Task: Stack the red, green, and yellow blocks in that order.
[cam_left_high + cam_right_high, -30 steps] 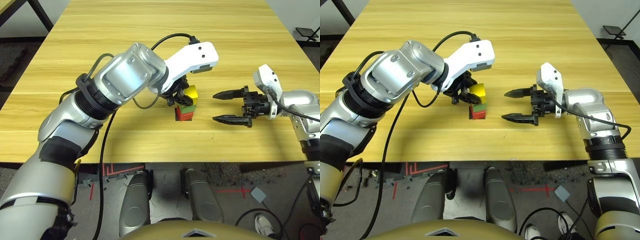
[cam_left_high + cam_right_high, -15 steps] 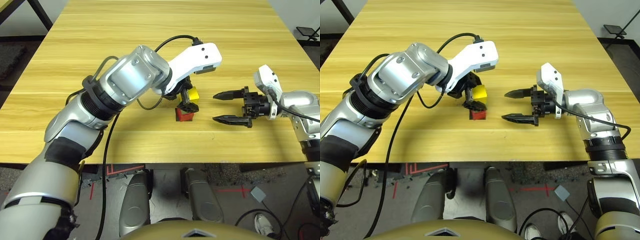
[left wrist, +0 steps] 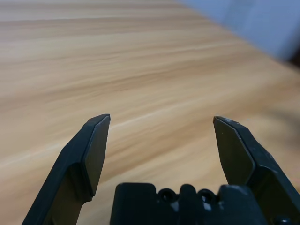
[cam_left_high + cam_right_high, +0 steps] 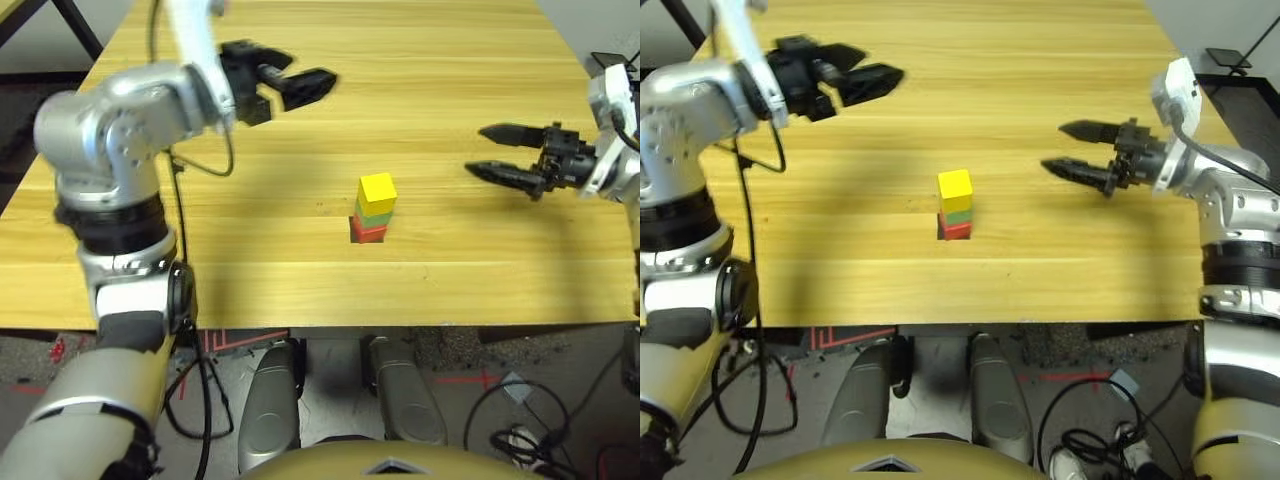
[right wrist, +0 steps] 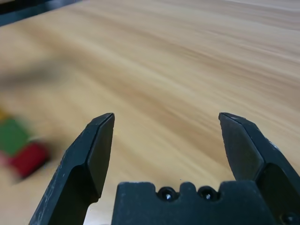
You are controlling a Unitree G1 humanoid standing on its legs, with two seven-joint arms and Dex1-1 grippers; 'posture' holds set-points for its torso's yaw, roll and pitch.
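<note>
Two grippers are flanking a finished-looking stack, and neither is holding anything. At the left, the robot's left gripper (image 3: 161,117) is hanging over the table (image 4: 240,290), well apart from the blocks, its fingers spreading wide around nothing. Next, in the middle, the three blocks are standing one on another: the red block (image 4: 369,235) is sitting at the bottom, partly over the flat black patch (image 4: 941,232), the green block (image 4: 959,217) is resting on it, and the yellow block (image 4: 377,189) is topping the column, which is standing unsupported. To the right, the right gripper (image 5: 167,114) is also gaping empty, clear of the stack. Reading red, green, yellow from the bottom up, the order is matching the task; stacking appears complete, and only keeping both arms clear of the column seems to be remaining.
</note>
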